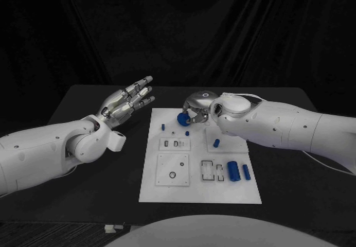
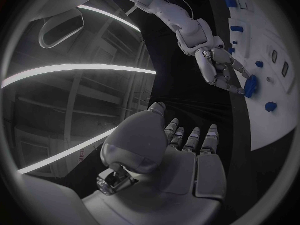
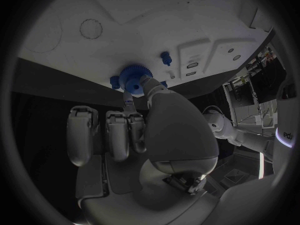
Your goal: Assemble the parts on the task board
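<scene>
The white task board lies in the middle of the black table. At its far left corner my right hand pinches a round blue toothed part between thumb and fingertip, just over the board's edge. The right wrist view shows that toothed part at the fingertips, with a small blue peg standing nearby on the board. My left hand hovers left of the board, fingers stretched apart and holding nothing. In the left wrist view, my right hand grips the blue part beyond my flat left hand.
Other blue parts sit on the board: a small peg, a short piece, and two long cylinders beside rectangular slots. A raised plate with a round hole is at the board's left.
</scene>
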`<state>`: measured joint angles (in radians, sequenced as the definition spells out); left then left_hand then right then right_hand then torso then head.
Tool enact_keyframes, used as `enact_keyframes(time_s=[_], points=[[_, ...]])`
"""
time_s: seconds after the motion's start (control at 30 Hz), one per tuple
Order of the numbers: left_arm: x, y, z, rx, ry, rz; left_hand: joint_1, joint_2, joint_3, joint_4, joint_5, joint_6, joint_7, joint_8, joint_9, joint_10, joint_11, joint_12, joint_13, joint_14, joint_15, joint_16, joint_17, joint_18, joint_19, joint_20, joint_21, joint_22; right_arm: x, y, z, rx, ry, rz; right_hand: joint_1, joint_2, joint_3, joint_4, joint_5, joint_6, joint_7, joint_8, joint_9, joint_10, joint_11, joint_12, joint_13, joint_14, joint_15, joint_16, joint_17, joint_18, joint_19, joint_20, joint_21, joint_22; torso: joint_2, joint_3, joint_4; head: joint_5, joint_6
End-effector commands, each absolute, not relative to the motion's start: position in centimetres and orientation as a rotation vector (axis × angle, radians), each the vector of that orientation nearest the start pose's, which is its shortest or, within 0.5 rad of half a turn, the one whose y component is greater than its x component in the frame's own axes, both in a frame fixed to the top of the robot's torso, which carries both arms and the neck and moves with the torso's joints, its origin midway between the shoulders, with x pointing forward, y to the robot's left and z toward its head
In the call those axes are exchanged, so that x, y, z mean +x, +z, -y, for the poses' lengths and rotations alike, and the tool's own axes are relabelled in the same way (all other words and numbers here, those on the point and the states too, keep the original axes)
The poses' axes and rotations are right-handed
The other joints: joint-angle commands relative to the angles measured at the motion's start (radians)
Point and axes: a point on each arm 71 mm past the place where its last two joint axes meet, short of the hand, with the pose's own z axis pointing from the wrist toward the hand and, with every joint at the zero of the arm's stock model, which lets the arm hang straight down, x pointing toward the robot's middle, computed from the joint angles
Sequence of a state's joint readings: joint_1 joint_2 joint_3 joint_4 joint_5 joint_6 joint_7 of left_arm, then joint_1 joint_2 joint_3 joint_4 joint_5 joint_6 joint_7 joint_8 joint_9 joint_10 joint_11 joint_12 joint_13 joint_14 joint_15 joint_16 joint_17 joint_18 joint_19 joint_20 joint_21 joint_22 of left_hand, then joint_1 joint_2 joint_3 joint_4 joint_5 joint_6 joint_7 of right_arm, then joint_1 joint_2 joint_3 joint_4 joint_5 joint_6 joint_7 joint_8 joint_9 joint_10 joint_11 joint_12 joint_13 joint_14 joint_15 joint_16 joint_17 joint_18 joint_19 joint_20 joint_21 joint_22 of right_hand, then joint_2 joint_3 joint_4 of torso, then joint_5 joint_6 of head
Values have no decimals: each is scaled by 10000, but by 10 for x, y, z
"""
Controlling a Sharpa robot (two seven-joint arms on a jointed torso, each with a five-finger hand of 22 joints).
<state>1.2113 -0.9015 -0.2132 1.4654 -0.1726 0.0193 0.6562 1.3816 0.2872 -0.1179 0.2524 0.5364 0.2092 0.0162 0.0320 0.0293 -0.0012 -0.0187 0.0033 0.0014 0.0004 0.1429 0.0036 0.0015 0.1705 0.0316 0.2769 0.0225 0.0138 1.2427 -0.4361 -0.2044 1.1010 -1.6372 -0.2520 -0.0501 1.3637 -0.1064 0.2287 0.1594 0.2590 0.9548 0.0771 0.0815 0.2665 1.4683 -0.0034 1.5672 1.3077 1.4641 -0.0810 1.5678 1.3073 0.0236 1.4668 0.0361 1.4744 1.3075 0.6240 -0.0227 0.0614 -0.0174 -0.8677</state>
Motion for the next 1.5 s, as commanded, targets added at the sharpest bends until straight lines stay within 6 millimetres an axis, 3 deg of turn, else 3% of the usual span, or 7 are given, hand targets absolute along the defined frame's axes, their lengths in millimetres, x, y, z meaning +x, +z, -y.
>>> enact_keyframes(time_s=[0.03, 0.37, 1.07, 1.2, 1.3, 1.33, 1.5], points=[[463, -216, -237, -7810, -18050, -15076, 106, -14, 55, 20, 33, 36, 38, 52, 15, 12, 56, -33, -14, -4, 48, -36, -15, 105, 30, 46, 42, 13, 531, -242, 103, -5580, 4998, -17335, -48, 44, 17, -28, -78, -211, 43, -123, -90, 1025, -6, 36, 2631, 1066, 38, 30, 2635, 71, 313, 20, -82, 2146, 2, -2, -5, -1, -12], [463, -216, -237, -7811, -18042, -15078, 109, -15, 65, 15, 38, 32, 42, 50, 15, 12, 60, -33, -14, -4, 48, -36, -15, 105, 29, 46, 41, 12, 531, -243, 103, -5603, 4941, -17436, -192, 47, -13, -30, -428, -1109, -245, -195, -592, 1025, -260, 36, 2631, 1066, -144, 30, 2635, 91, 277, -140, -175, 2132, -6, 0, -10, 12, -33], [463, -216, -237, -7816, -18033, -15090, 116, -15, 78, 7, 47, 30, 44, 49, 14, 12, 61, -33, -14, -4, 47, -36, -15, 105, 32, 47, 43, 13, 531, -243, 108, -5572, 4895, -17481, -343, 148, -77, 35, -710, -1149, -377, -113, -795, 1025, -379, 36, 2631, 1057, -231, 11, 2609, 150, 138, -230, -415, 2050, -8, 0, -14, 41, -50], [463, -216, -237, -7822, -18021, -15087, 116, -15, 78, 7, 47, 30, 44, 49, 14, 12, 61, -33, -14, -4, 47, -36, -15, 105, 32, 47, 43, 13, 529, -239, 114, -5406, 5105, -16997, -424, 131, -133, 82, -841, -1185, -375, -141, -860, 1025, -384, 36, 2631, 1049, -244, -5, 2586, 154, 128, -248, -443, 2044, -7, 0, -8, 60, 3], [463, -216, -238, -7829, -18000, -15088, 116, -15, 78, 7, 47, 30, 44, 49, 14, 12, 61, -33, -14, -4, 47, -36, -15, 105, 32, 47, 43, 13, 528, -234, 121, -5207, 5265, -16467, -569, 110, -250, 233, -1269, -1293, -384, -162, -991, 1025, -399, 36, 2631, 1026, -255, -56, 2518, 163, 112, -266, -497, 2035, -9, -3, -11, 66, 10], [464, -216, -238, -7832, -17986, -15090, 116, -15, 78, 7, 47, 30, 44, 49, 14, 12, 61, -33, -14, -4, 47, -36, -15, 105, 32, 47, 43, 13, 528, -229, 125, -5075, 5335, -16086, -847, 45, -431, 556, -1884, -1359, -407, -154, -1096, 1025, -435, 36, 2631, 888, -259, -359, 2122, 218, -13, -272, -733, 1949, -11, -1, -16, 50, 13], [465, -217, -238, -7830, -17977, -15092, 116, -15, 78, 7, 47, 30, 44, 49, 14, 12, 61, -33, -14, -4, 47, -36, -15, 105, 32, 47, 43, 13, 530, -209, 143, -4775, 5417, -15037, -1233, -272, -735, 1192, -2101, -1592, -453, -157, -1273, 1025, -477, 36, 2631, 819, -282, -555, 1883, 248, -66, -288, -893, 1900, -11, 2, -11, 56, 91]])
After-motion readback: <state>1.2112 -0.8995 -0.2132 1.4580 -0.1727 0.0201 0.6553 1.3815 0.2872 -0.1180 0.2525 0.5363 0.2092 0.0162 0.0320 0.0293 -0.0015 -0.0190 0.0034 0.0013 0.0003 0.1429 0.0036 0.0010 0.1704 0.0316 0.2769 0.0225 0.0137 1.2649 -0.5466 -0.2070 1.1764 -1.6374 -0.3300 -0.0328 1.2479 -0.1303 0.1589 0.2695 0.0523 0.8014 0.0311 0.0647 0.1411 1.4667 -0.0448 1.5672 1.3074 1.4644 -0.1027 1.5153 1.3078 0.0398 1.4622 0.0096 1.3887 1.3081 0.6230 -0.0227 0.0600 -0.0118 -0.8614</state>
